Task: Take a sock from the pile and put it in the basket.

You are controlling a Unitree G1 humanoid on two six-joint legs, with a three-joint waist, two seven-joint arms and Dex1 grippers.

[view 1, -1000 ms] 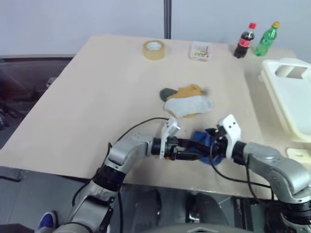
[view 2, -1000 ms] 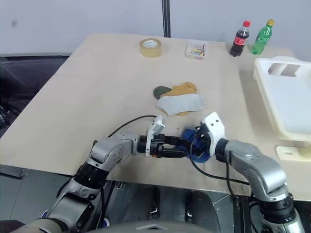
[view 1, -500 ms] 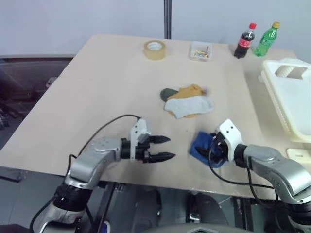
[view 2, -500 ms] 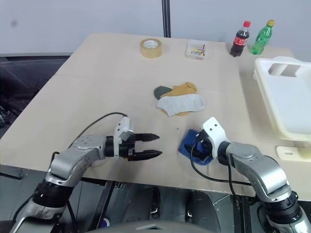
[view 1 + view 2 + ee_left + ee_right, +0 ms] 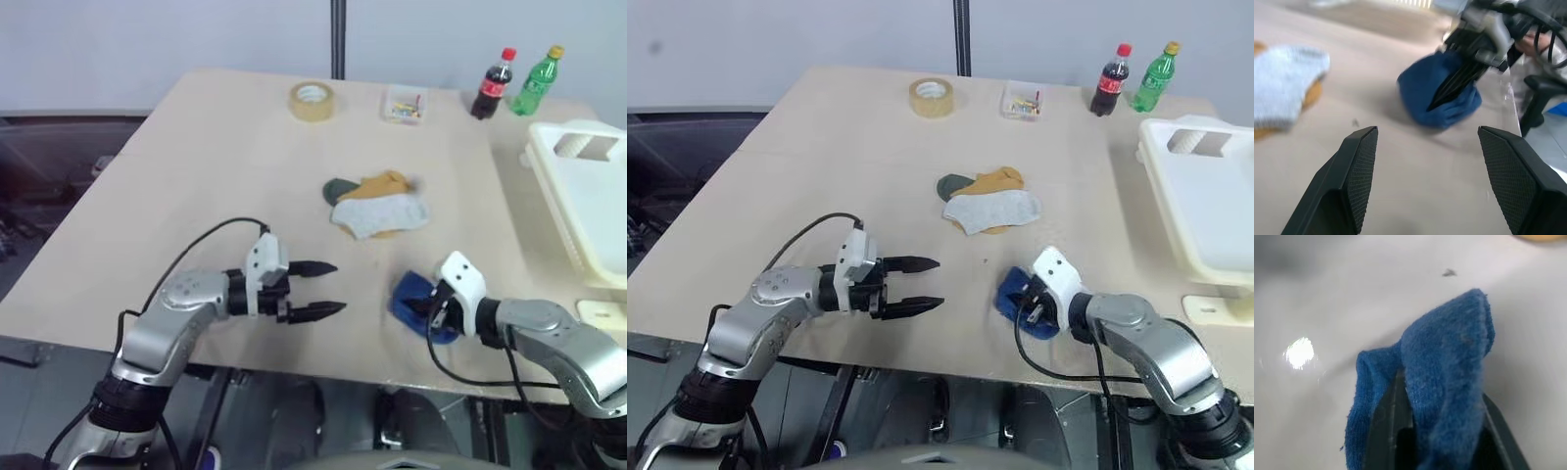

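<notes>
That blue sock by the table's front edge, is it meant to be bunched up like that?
It looks odd only because the right hand has pinched the blue sock into a crumpled fold, apart from the pile. Nothing is spilled or damaged.

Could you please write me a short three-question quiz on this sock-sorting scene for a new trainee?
1. True or false: the right gripper is shut on the blue sock.
2. Which sock lies on top of the pile? A) light grey B) red C) black
3. Fill in: the left gripper hangs over the table with its jaws ____.

Key
1. True: in the right wrist view the fingers pinch the blue fabric.
2. A: the light grey sock covers the mustard one.
3. Open, holding nothing.
</notes>
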